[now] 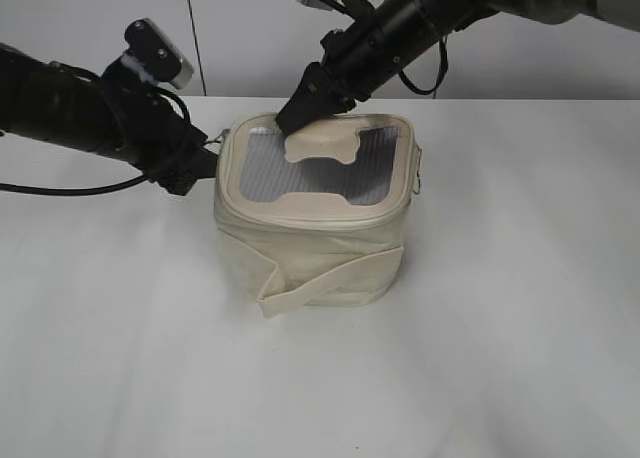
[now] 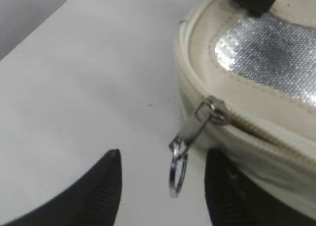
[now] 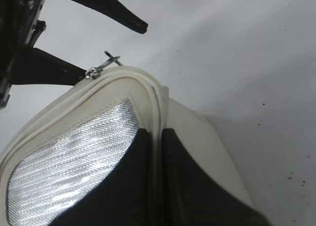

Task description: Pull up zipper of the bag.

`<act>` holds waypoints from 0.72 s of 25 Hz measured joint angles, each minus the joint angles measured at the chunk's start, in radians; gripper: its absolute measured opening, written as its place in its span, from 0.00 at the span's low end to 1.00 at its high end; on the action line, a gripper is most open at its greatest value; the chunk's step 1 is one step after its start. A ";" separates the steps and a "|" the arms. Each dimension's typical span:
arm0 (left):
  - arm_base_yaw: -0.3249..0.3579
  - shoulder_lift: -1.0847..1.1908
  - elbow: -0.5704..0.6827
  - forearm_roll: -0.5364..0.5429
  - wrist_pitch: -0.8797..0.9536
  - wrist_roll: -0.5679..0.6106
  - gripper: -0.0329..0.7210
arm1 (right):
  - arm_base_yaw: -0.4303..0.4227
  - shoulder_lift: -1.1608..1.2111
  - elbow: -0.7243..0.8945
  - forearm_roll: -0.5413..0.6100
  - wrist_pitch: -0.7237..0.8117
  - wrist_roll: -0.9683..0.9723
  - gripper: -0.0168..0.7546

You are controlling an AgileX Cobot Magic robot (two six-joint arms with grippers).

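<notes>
The cream bag [image 1: 310, 248] stands in the middle of the white table, with its grey mesh window [image 1: 320, 178] facing up. The zipper [image 2: 256, 125] runs around the lid rim. One silver ring pull [image 2: 177, 174] hangs at the bag's left corner, between the fingers of my open left gripper [image 2: 164, 154] and not gripped. That pull also shows in the right wrist view [image 3: 101, 67]. My left gripper [image 1: 205, 158] sits against the bag's left side. My right gripper [image 3: 157, 134] is shut on the lid rim at the back left corner [image 1: 300, 108]. A second pull [image 1: 418, 173] hangs on the right.
The cream strap [image 1: 330, 278] wraps across the bag's front and its loose end sticks out at the lower left. A cream tab [image 1: 325, 143] lies on the mesh lid. White table [image 1: 480, 358] surrounds the bag, with a white wall behind.
</notes>
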 joint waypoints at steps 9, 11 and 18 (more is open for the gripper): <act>-0.069 0.050 -0.086 0.172 -0.074 0.009 0.33 | -0.004 0.000 -0.001 -0.006 -0.001 0.005 0.08; -0.078 0.052 -0.089 0.178 -0.080 0.009 0.20 | -0.004 0.000 -0.001 -0.006 0.000 0.006 0.08; -0.085 0.043 -0.078 0.196 -0.079 -0.073 0.06 | -0.004 0.000 -0.001 -0.003 0.002 0.006 0.08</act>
